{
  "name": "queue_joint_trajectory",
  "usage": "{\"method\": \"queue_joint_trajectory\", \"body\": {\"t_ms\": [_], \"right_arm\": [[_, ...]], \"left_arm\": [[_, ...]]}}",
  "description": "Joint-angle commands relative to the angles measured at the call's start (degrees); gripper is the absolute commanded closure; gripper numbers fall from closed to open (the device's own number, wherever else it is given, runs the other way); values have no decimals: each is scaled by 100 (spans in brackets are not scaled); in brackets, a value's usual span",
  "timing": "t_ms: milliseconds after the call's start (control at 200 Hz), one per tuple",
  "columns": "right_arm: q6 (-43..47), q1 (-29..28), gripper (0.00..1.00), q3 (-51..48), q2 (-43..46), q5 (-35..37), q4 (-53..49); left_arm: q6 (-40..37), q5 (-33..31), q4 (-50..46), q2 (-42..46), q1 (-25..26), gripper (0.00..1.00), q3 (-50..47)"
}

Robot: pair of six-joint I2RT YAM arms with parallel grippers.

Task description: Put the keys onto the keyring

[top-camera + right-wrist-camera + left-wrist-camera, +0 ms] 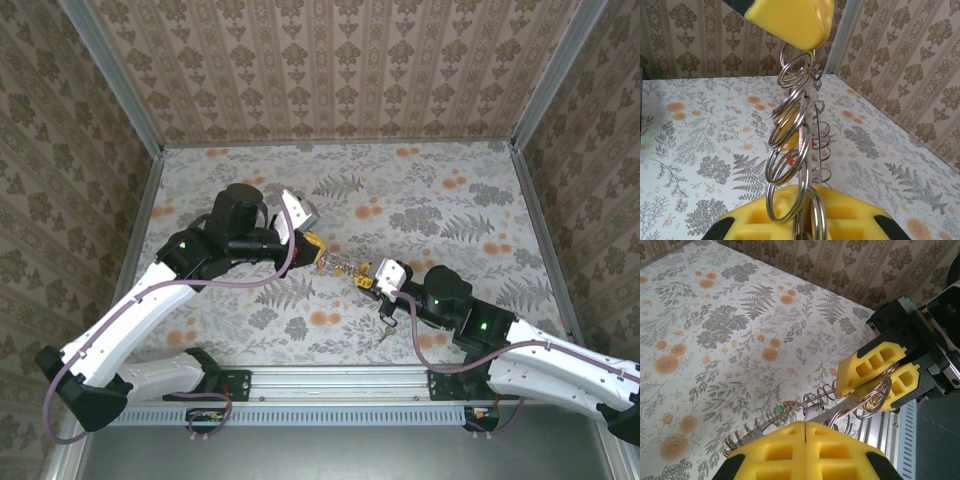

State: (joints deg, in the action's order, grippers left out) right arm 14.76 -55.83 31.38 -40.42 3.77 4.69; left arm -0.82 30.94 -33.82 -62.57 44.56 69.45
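Note:
The keyring (341, 265) is a long, thin silver metal loop strung with several split rings, stretched in the air between my two grippers. My left gripper (318, 248) is shut on its left end, the yellow pads (785, 450) pressed together over the metal strip (860, 396). On the other end my right gripper (368, 279) is shut, rings (790, 117) bunched against its pads (770, 220). Small coloured key tags hang among the rings: green (779, 412), yellow (790, 136), red (791, 160). The keys' metal blades are too small to make out.
A small dark key-like thing (385, 323) lies on the floral tablecloth (450, 200) just below my right gripper. Patterned walls close the table on three sides. An aluminium rail (330, 380) runs along the near edge.

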Motion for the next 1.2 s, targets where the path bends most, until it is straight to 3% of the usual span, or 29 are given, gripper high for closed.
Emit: {"method": "queue_joint_trajectory", "body": {"t_ms": [0, 700, 845, 915, 1055, 1195], "right_arm": [[-49, 104, 100, 124, 185, 194, 427], [-67, 212, 100, 123, 124, 303, 551], [-60, 217, 100, 97, 158, 247, 523], [-67, 222, 100, 90, 158, 225, 516], [-204, 254, 100, 96, 41, 242, 569], [-890, 489, 100, 352, -689, 171, 309]], "left_arm": [[65, 91, -147, 228, -80, 100, -80], [82, 543, -23, 9, -285, 100, 40], [136, 545, 54, 11, -344, 69, 8], [161, 731, 101, 25, -362, 60, 21], [207, 624, 177, 11, -416, 55, -46], [503, -116, 265, 197, -874, 54, -322]]}}
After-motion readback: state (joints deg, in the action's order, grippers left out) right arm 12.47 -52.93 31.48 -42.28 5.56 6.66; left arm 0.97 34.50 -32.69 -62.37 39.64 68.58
